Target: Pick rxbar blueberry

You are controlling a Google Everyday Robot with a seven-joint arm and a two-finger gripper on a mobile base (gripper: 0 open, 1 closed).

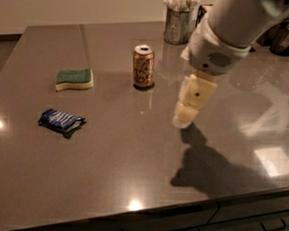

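The rxbar blueberry (61, 120), a small flat bar in a crinkly dark blue wrapper with white streaks, lies on the grey table (119, 164) at the left. My gripper (185, 116) hangs from the white arm over the middle of the table, well to the right of the bar and above the surface. It holds nothing that I can see. Its shadow falls on the table below and to the right of it.
A green-and-yellow sponge (74, 79) lies behind the bar. An orange drink can (143, 66) stands at centre back. A metal cup (178, 21) stands at the back edge, with dark baskets (285, 39) at the far right. The table's front edge runs along the bottom.
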